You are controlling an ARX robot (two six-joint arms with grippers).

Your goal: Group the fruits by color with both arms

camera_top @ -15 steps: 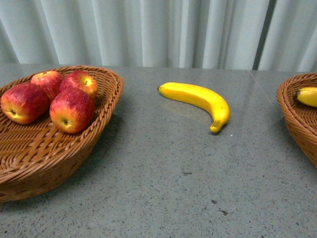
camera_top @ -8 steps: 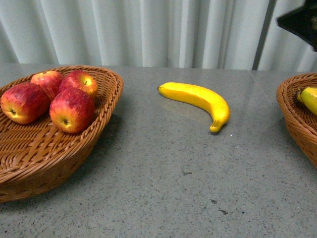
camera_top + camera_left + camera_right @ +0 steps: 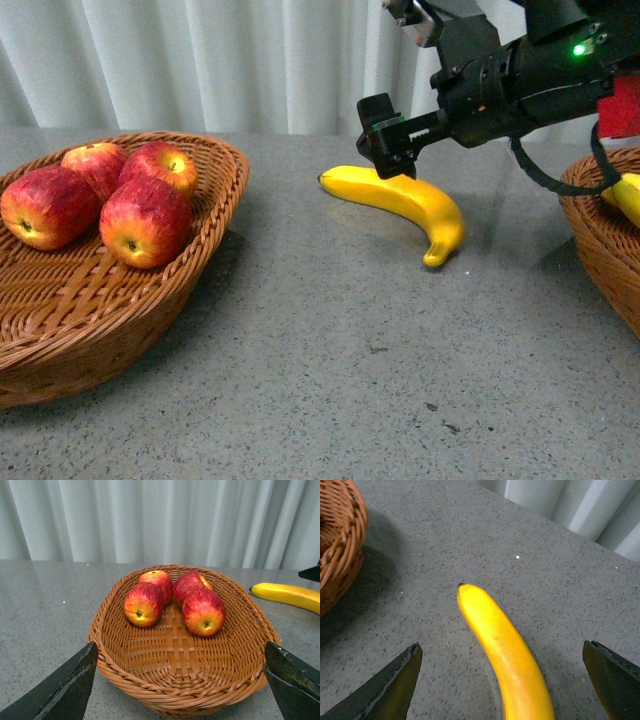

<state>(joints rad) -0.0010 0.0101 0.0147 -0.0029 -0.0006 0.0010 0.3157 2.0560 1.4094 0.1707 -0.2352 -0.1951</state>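
Grey tabletop [image 3: 330, 380], long banana [image 3: 400, 198] lying flat, dark tip toward apple basket [image 3: 228, 170], right gripper [image 3: 390, 152] spread wide above it, empty, left gripper [image 3: 180, 647], wrist view only, likewise.

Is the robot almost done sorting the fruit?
Nearly. Four apples sit in the left basket, and one banana lies in the right basket. The right gripper hovers open over the long banana on the table. That one is left to move.
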